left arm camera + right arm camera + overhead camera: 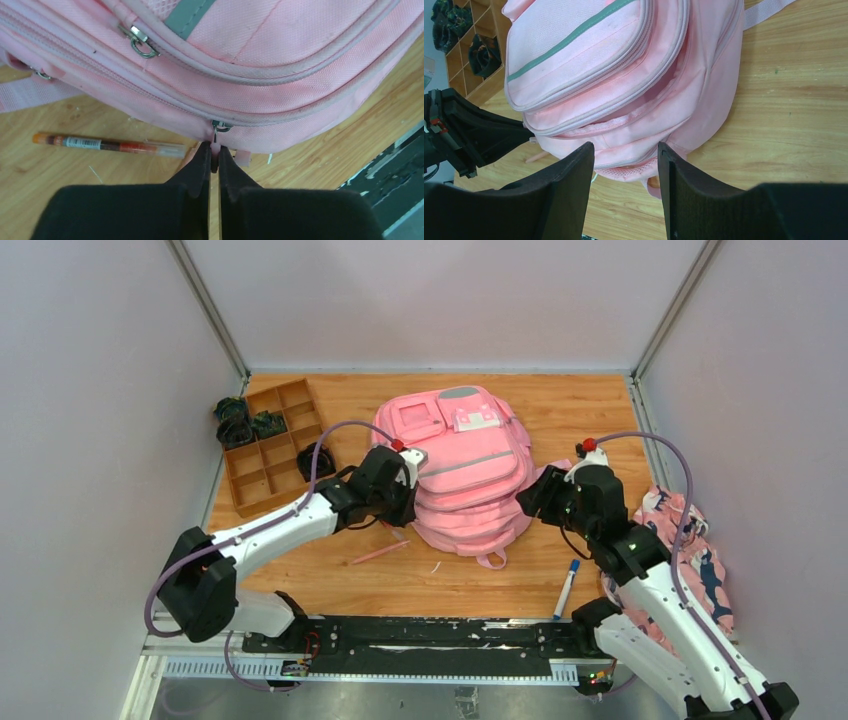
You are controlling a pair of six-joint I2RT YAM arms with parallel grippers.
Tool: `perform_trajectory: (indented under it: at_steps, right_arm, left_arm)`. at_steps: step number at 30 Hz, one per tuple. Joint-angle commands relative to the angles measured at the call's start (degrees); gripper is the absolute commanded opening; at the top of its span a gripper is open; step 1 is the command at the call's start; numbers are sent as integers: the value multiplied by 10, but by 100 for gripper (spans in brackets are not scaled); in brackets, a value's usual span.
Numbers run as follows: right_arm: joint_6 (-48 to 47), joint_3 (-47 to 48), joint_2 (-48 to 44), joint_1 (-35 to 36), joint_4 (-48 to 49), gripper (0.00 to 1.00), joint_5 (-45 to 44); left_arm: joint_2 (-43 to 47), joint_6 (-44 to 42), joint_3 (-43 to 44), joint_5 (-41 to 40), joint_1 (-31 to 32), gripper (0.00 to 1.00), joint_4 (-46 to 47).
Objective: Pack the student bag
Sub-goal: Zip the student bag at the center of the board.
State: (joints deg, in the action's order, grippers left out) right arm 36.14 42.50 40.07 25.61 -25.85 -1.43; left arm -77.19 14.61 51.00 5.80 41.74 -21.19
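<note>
The pink student bag (465, 465) lies flat in the middle of the table, grey trim and white label facing up. It also shows in the left wrist view (280, 50) and the right wrist view (624, 75). My left gripper (408, 502) is at the bag's near left edge, shut (214, 150) on the pink pull tab of a zipper slider (220, 126). My right gripper (535, 495) is open and empty at the bag's near right side. Its jaws (624, 147) stand wide apart just short of the bag's lower edge, not touching it.
An orange-red pen (107, 145) lies on the wood beside the bag, near the left gripper (380, 552). A blue marker (567, 585) lies near the front edge. A brown compartment tray (270, 445) with dark items stands at the back left. A floral cloth (695, 560) lies at the right.
</note>
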Motion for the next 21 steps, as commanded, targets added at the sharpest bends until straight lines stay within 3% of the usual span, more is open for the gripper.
perform_trajectory:
  at_steps: [1, 8, 14, 21]
  right_arm:
    - [2, 6, 3, -6, -5, 54, 6]
    - [15, -20, 31, -6, 30, 53, 48]
    - [24, -81, 97, -6, 42, 53, -26]
    - [62, -134, 145, -1, 147, 48, 61]
  left_arm:
    - [21, 15, 13, 9, -2, 0, 6]
    - [9, 52, 46, 113, 9, 0, 23]
    - [-12, 68, 61, 143, 39, 0, 43]
    - [-52, 80, 75, 160, 54, 0, 64]
